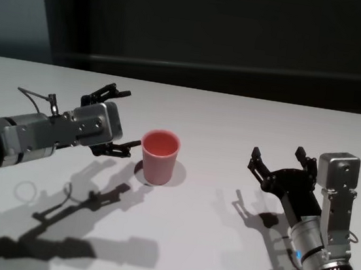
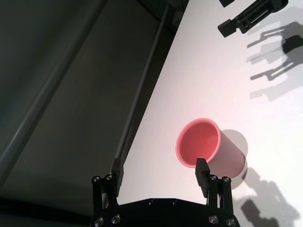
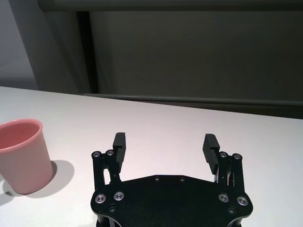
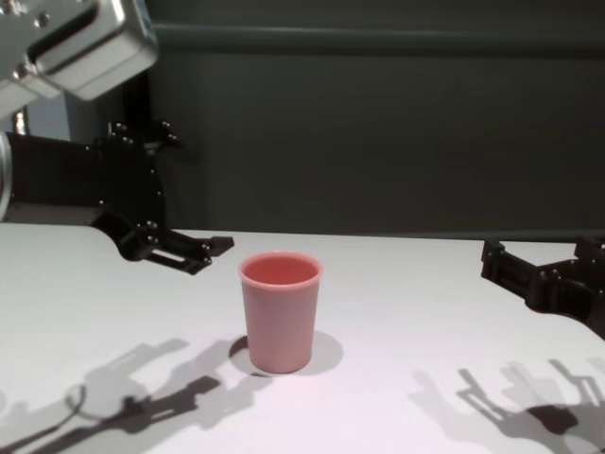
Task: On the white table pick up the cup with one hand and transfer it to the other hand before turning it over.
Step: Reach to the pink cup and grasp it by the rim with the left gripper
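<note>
While standing upright, rim up, near centre of head view: cup [image 1: 159, 157], pink, on white table [image 1: 219, 245], shadow spilling to lower left. Not gripped, not touched by anything.

Left gripper [image 1: 118, 119] at left-centre of head view, just beside cup, fingers spread wide, nothing held; lower finger [image 1: 126, 145] tip close to cup rim, small gap visible. Silver-and-black wrist trailing off toward left edge. In left wrist view, cup [image 2: 208, 147] sits centre-right, one fingertip [image 2: 202, 166] overlapping its rim in frame, contact cannot be confirmed.

Right gripper [image 1: 281, 164] at right of head view, low over table, well apart from cup, fingers released and spread, empty. In right wrist view, both pads [image 3: 119, 141] apart, cup [image 3: 23, 156] at lower left of frame. Chest view: cup [image 4: 280, 310] centre, left gripper [image 4: 175, 248] at left above table, right gripper [image 4: 541, 274] at right edge.
</note>
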Controlling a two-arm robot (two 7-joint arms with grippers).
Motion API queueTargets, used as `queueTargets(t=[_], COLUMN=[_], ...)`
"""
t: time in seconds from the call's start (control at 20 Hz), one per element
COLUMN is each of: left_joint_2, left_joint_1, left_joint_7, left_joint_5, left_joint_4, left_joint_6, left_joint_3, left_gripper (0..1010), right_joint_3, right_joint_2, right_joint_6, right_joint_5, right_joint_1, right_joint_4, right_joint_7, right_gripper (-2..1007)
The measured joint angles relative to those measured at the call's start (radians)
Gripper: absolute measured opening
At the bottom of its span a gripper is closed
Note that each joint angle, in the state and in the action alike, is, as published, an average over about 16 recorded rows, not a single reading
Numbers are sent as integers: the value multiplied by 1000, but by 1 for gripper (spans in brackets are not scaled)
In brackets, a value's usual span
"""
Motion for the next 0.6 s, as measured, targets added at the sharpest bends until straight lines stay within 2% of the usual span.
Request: queueTargets(t=[0.3, 0.6], left_joint_2=[36, 47], left_joint_1=[-95, -187], left_joint_7=[-99, -187], left_joint_5=[60, 121], left_joint_4=[-1, 14], left_joint_6=[10, 16], left_joint_3=[100, 193], left_gripper=[1001, 1001], right_joint_3=[0, 0], right_joint_2=[0, 0], right_joint_6=[0, 0], right_joint_5=[0, 0], right_joint_1=[0, 0], right_joint_4=[0, 0], right_joint_7=[0, 0], right_gripper=[1002, 1002])
